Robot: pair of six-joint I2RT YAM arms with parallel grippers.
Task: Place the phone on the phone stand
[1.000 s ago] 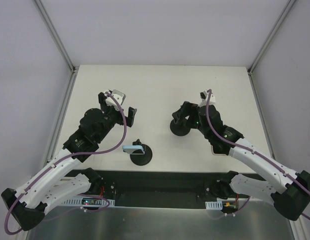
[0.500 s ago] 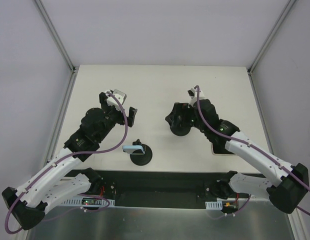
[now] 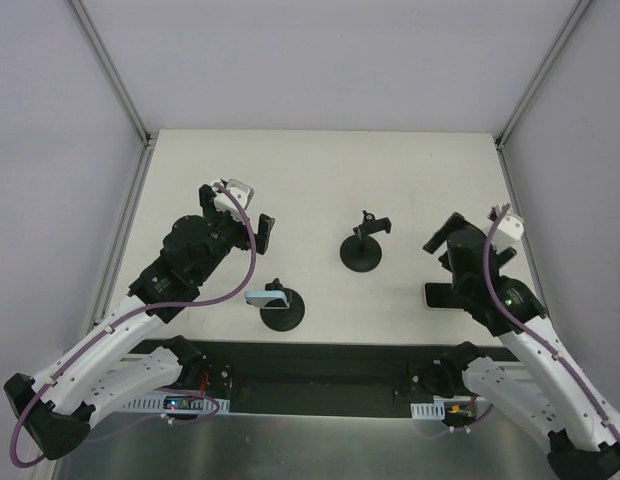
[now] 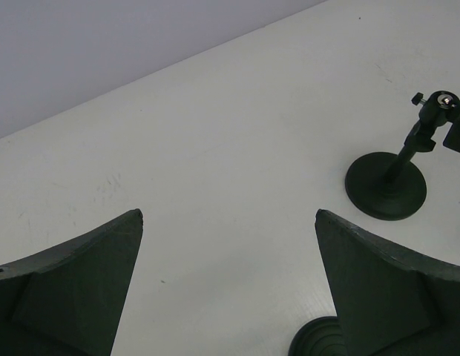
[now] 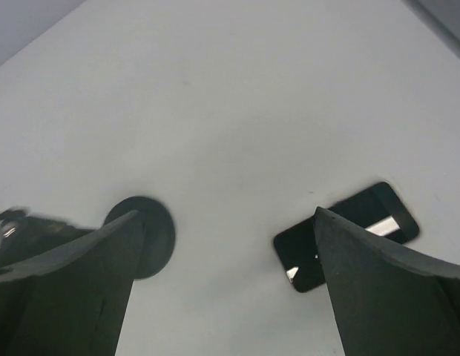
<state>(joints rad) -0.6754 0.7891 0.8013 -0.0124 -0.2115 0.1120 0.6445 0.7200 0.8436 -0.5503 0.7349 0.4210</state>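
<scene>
A black phone stand (image 3: 362,250) with a round base and a small clamp on top stands mid-table; it also shows in the left wrist view (image 4: 386,185), and its base shows in the right wrist view (image 5: 145,236). A black phone (image 3: 440,296) lies flat on the table right of it, partly under my right arm; in the right wrist view the phone (image 5: 341,237) sits partly behind my right finger. My right gripper (image 3: 440,240) (image 5: 228,213) is open and empty, above the table between stand and phone. My left gripper (image 3: 235,213) (image 4: 228,213) is open and empty, left of the stand.
A second black stand (image 3: 284,310) holding a light blue phone (image 3: 265,297) stands near the front edge, below my left gripper; its base shows in the left wrist view (image 4: 319,341). Metal frame rails border the table's left and right sides.
My right arm has drawn back from the phone stand, to the right and toward the front, and now hangs over the black phone. The left arm has not moved.
</scene>
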